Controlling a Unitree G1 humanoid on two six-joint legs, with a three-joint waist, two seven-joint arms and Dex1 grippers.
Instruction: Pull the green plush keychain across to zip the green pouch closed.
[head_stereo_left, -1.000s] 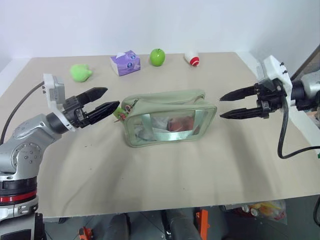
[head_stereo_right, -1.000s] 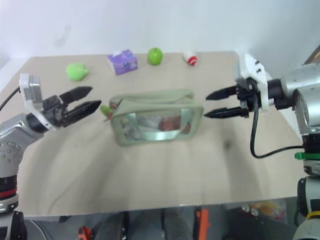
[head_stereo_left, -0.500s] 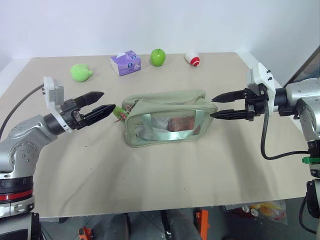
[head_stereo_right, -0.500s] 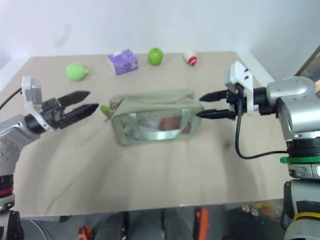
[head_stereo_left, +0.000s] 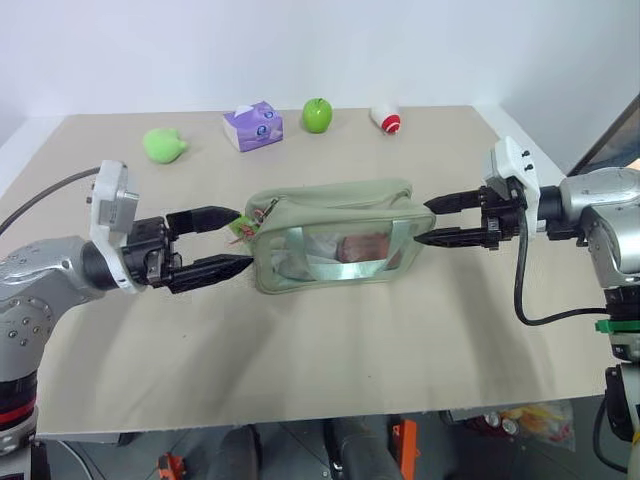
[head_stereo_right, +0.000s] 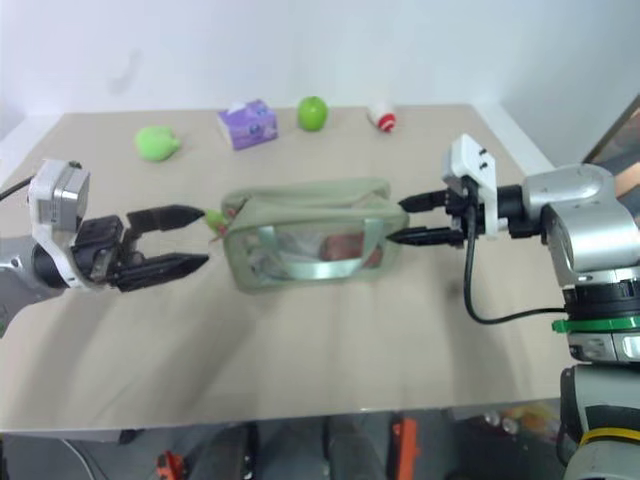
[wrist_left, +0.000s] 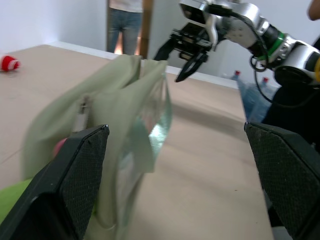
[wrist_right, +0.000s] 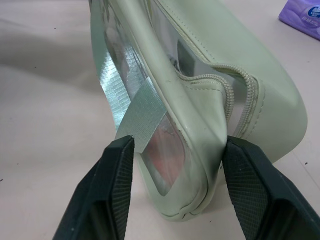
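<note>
Sage-green fabric zip pouch (head_stereo_left: 335, 230): clear plastic side, pale-green strap bands across it, reddish contents showing through. Small fuzzy plush keychain (head_stereo_left: 238, 226) at pouch's end: bright green, pink-red bits. Loose plush blob (head_stereo_left: 163, 145): light green. Rectangular tissue pack (head_stereo_left: 252, 125): purple, white print. Shiny round apple (head_stereo_left: 317, 114): green. Small rounded object (head_stereo_left: 386, 120): white with red end. Flat desk (head_stereo_left: 320, 340): plain beige. Left tool (head_stereo_left: 230, 240), right tool (head_stereo_left: 425, 222): black textured fingers, white mounts.

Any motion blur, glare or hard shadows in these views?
Left wrist view: the sage-green fabric zip pouch is smeared by motion blur. Right wrist view: its clear plastic side catches mild glare. Eye views: soft, even light on the beige table.
</note>
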